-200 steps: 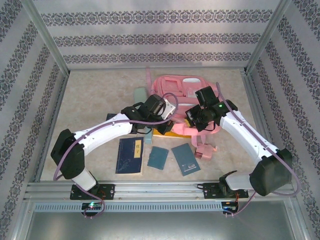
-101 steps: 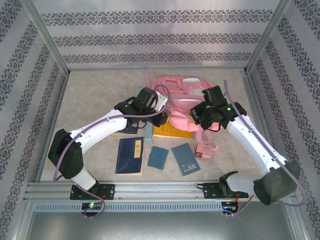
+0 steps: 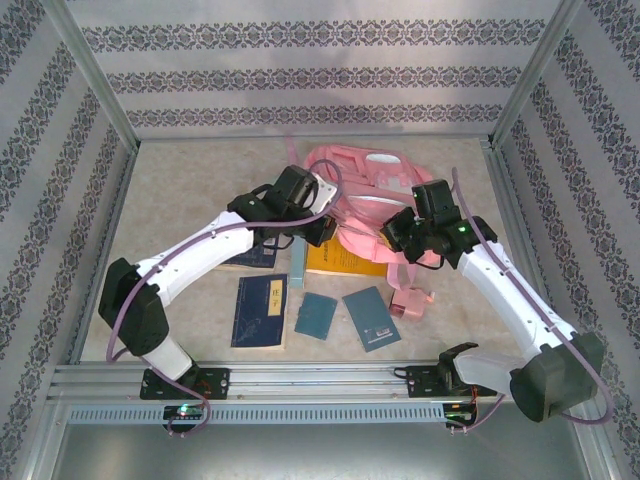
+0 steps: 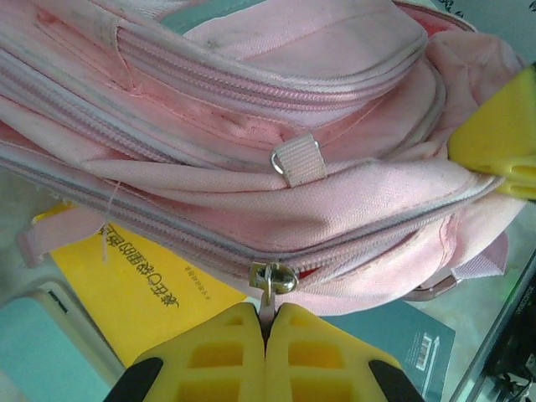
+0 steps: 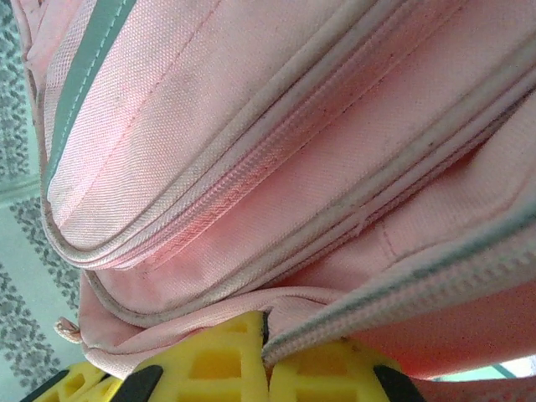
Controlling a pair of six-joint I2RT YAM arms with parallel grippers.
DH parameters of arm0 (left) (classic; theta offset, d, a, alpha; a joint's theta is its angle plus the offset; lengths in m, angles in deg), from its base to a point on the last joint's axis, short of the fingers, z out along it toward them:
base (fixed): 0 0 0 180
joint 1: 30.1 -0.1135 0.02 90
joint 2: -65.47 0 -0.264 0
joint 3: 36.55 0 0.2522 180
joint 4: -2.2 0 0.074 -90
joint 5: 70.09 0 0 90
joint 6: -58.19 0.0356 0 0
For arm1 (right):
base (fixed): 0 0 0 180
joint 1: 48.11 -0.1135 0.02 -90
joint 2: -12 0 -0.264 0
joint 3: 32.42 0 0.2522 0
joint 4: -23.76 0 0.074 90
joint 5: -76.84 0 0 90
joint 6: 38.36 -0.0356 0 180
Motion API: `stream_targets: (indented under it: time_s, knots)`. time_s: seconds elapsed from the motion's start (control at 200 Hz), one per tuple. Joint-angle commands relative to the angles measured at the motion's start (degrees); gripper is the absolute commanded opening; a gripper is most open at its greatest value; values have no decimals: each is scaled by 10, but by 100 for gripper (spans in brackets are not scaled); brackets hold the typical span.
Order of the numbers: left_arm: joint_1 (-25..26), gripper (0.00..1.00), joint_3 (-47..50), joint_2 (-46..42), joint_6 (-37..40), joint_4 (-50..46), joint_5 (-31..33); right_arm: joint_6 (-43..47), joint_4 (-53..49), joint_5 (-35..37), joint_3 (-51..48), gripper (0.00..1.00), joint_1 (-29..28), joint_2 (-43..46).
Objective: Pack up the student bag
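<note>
Bag: student bag [image 3: 375, 185], mid-table, overlapping yellow book [image 3: 345, 262].
L: left gripper [image 4: 266, 322] pinched shut on zipper pull [image 4: 273, 278].
R: right gripper [image 5: 266, 335] clamps bag's zip edge.
Progress: early, opening stage; books [image 3: 262, 310] outside, unpacked.

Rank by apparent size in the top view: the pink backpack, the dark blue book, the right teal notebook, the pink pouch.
1. pink backpack, largest though partly behind the arms
2. dark blue book
3. right teal notebook
4. pink pouch, smallest
</note>
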Motion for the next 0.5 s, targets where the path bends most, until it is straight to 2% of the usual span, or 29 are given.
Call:
stream_targets:
  time_s: [0.0, 0.14, 0.335, 0.495]
  knots:
    - [-20, 0, 9, -71, 10, -23, 58, 76, -41, 17, -15, 0, 22, -1]
    - [-19, 0, 35, -95, 15, -37, 72, 103, -33, -12, -29, 0, 29, -4]
    - [-19, 0, 93, -126, 23, -31, 93, 137, -55, -10, -26, 0, 32, 0]
    - [-18, 1, 120, -107, -9, -7, 34, 134, -39, -36, -29, 0, 32, -5]
